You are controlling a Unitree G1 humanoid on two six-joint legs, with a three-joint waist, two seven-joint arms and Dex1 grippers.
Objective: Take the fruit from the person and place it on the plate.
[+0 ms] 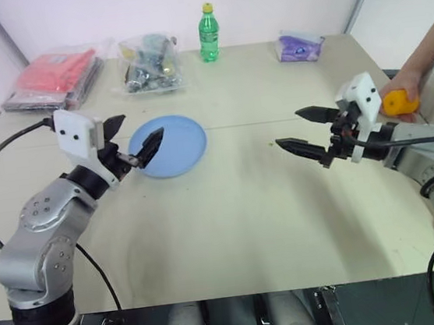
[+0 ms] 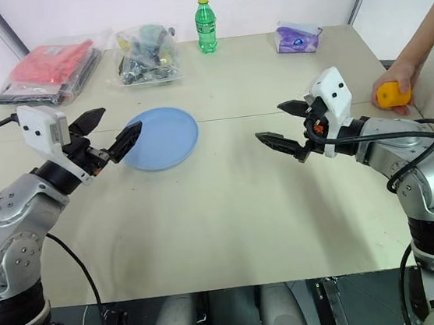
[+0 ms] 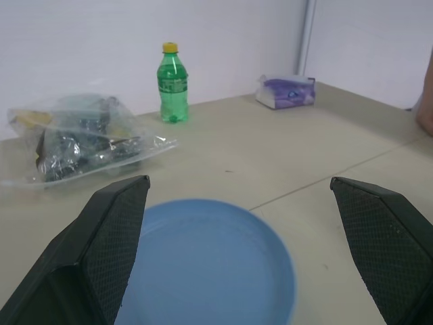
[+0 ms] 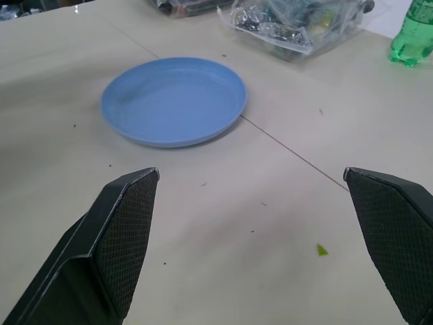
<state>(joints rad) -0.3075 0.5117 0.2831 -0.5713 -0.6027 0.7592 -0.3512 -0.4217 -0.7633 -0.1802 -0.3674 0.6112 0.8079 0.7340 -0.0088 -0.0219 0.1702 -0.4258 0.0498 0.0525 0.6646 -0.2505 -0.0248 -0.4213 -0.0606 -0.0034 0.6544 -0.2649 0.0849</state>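
Starting at the right gripper [image 2: 281,122]: its two black fingers are spread wide with nothing between them, hanging over bare tabletop and aimed back toward the plate rather than at the fruit. The left gripper [image 2: 109,132] is released too, fingers splayed and empty, hovering right at the near-left edge of the flat round light-blue plate [image 2: 169,140], which has nothing on it yet.

The thing we actually care about, the small smooth orange-yellow fruit [image 2: 392,95], is way over at the right edge of the beige table [image 2: 231,216], well apart from the plate. It's sitting in the person's hand [image 2: 396,79], which reaches in with a bare arm and holds it in the fingers. So the fruit is still with the person.

Beyond the plate, along the far edge of the table: a green plastic bottle with a yellow cap [image 2: 206,24], a clear bag of mixed odds and ends [image 2: 147,54], a stack of red packets in plastic [image 2: 46,70], and a purple tissue pack [image 2: 298,38].

My read: this is the handover step, barely begun. Next move looks like it's on the right arm, since it's closest. It needs to swing its open fingers around toward the fruit, straddle it and close only once the person offers it up clear of their fingers. Pinching the hand is the thing to watch for.
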